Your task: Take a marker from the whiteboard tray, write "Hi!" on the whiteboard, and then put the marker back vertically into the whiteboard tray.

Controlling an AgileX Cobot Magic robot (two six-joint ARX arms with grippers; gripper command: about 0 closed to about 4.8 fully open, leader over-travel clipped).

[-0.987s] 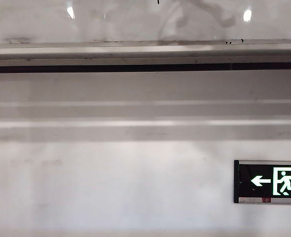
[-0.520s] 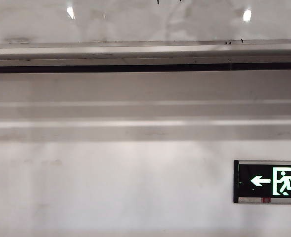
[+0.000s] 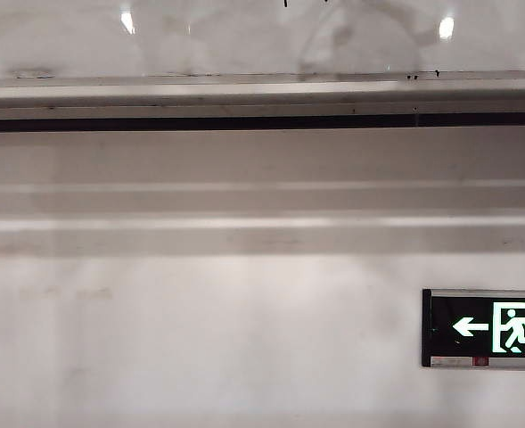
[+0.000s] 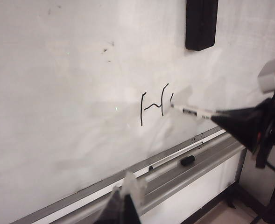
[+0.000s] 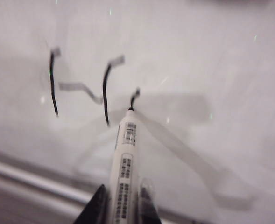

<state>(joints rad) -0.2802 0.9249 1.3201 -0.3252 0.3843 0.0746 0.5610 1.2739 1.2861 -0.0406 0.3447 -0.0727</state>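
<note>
In the right wrist view my right gripper [image 5: 123, 205] is shut on the marker [image 5: 124, 158], a white barrel with dark print. Its tip touches the whiteboard [image 5: 198, 56] just under a short black stroke, right of two tall strokes joined by a faint bar. The left wrist view shows the same marker [image 4: 193, 112] sticking out of the right gripper [image 4: 219, 114] towards the strokes on the whiteboard [image 4: 58, 93]. The whiteboard tray [image 4: 207, 156] runs below. My left gripper [image 4: 126, 198] hangs shut and empty near the tray, away from the writing. In the exterior view only the whiteboard [image 3: 244, 40], tray, wall and exit sign show.
A black eraser [image 4: 201, 23] sticks to the board above the writing. A small black cap-like piece [image 4: 187, 160] lies in the tray beside a slim pale rod. Below the tray is a matte wall with a green exit sign [image 3: 485, 327].
The faint dark reflection of the arm on the board's lower part has shifted slightly. The tray, wall and sign look the same.
</note>
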